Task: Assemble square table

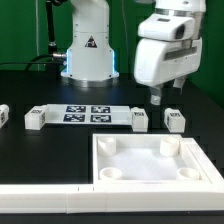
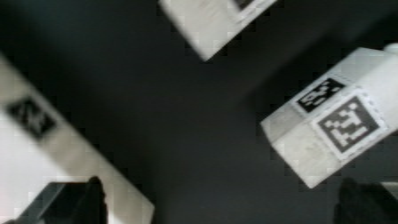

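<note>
Our claw (image 1: 167, 94) hangs spread apart and empty near a leg (image 1: 172, 119), behind the tabletop (image 1: 145, 162) on the surface (image 1: 45, 150). Descending off-centre, we could topple the leg.

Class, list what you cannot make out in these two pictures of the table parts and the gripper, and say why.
- Exterior view: the leftmost leg is cut off by the left edge.
- Exterior view: the white rail runs past the right edge, so that end is unseen.
- Wrist view: tags on the part at the left are too blurred to read.
- Wrist view: the gripper shows only finger ends, cut by the picture's edge.
</note>
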Motion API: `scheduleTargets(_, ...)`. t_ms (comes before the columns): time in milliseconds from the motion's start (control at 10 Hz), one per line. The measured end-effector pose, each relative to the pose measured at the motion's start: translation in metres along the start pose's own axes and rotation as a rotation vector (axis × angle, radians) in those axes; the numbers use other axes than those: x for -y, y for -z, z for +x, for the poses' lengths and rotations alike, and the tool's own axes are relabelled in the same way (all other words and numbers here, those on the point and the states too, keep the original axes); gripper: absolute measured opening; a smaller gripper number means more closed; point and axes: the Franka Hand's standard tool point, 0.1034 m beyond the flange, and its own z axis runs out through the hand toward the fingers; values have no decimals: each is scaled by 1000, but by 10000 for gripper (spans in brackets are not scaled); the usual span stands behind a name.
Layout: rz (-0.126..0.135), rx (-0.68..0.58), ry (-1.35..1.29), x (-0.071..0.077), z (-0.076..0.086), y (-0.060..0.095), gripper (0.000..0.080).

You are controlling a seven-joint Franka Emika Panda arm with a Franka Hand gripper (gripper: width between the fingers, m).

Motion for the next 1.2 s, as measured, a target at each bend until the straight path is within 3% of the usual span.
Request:
scheduleTargets(200,8,8,-232,10,0,-3,649)
scheduleTargets(600,32,7,-457,14,2,-6,649)
scheduleTargets(800,68,29,-656,16,2,-13,649)
scheduleTargets(1000,76,42,-673,21,14,-23,649)
scheduleTargets(1200,79,56,-663,20,13,-23,649)
